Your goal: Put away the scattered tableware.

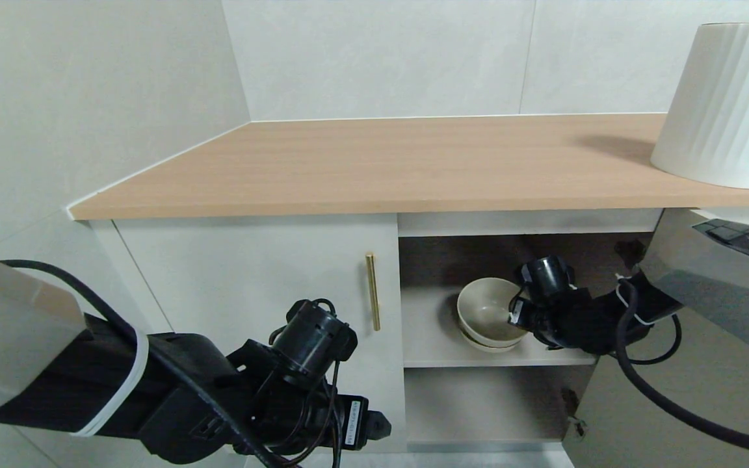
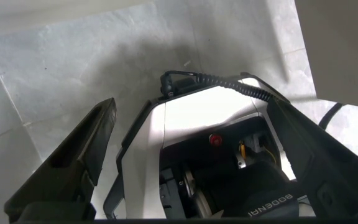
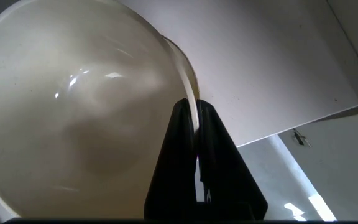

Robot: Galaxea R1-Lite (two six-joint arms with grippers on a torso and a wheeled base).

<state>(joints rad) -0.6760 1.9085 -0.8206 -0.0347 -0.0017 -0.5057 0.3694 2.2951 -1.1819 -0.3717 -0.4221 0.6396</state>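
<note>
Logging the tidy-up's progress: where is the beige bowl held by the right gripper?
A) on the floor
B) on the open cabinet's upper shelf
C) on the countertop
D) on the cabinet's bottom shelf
B: the right gripper pinches the rim of the beige bowl, which leans on another dish on the cabinet's upper shelf.

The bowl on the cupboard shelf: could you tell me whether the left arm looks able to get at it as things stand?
Probably not: the right claw holds the bowl by the rim, that arm crowds the open cupboard side, and the left claw hangs low before the closed door.
</note>
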